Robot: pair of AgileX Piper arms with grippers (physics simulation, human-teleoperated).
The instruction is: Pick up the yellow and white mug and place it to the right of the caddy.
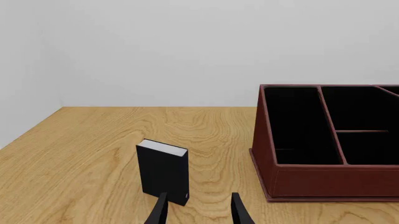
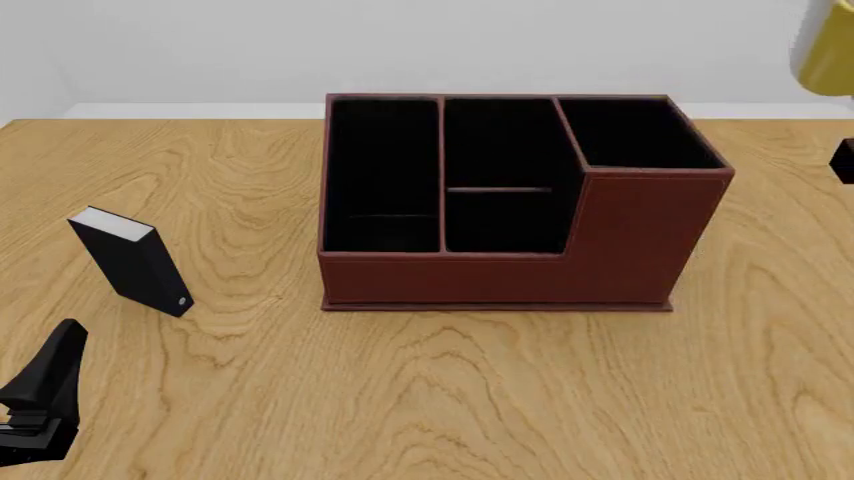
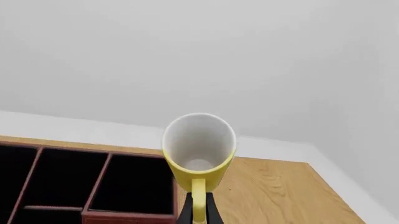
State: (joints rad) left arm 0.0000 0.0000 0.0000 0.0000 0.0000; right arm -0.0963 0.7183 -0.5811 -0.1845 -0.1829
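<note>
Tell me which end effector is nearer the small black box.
Left. The left end effector sits just in front of the small black box; the right end effector holds the mug beyond the caddy's right side.

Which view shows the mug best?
The right wrist view: the mug fills the middle, its white inside and handle showing, the right hand shut on the handle. The front view catches only a yellow sliver at its top right edge. The left wrist view misses it.
</note>
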